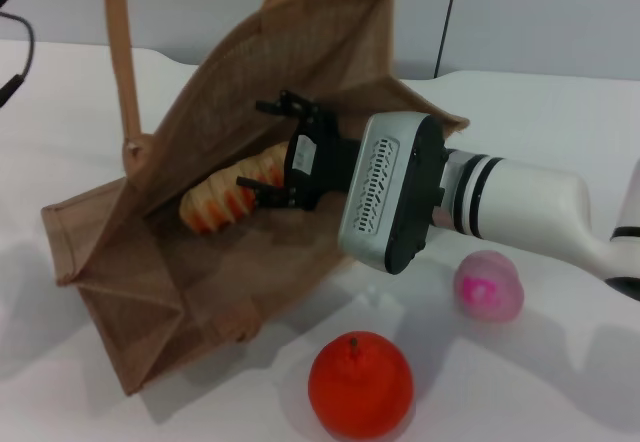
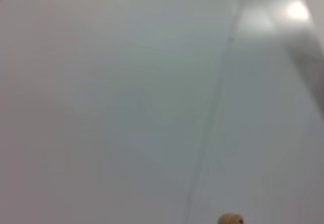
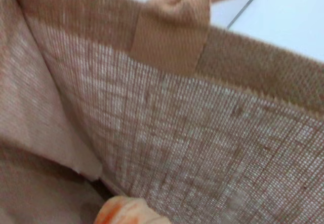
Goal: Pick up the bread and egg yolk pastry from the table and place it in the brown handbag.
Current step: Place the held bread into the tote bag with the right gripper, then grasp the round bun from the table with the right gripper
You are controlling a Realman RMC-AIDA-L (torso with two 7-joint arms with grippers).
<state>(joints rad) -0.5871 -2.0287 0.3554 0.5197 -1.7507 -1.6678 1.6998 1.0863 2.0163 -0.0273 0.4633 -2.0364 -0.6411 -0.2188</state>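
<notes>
— Where's the bag?
— I see the bag [image 1: 200,262] lying open toward the tabletop's left edge, one handle [image 1: 118,52] lifted.
— And my right gripper [image 1: 275,152]?
— Inside the mouth, fingers spread, released beside the bread [image 1: 225,197] in the bag.

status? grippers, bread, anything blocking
Right gripper inside the brown handbag mouth, jaws open beside the bread. Bread lies in the bag. Left gripper out of view. Egg yolk pastry not visible; nothing blocking.
</notes>
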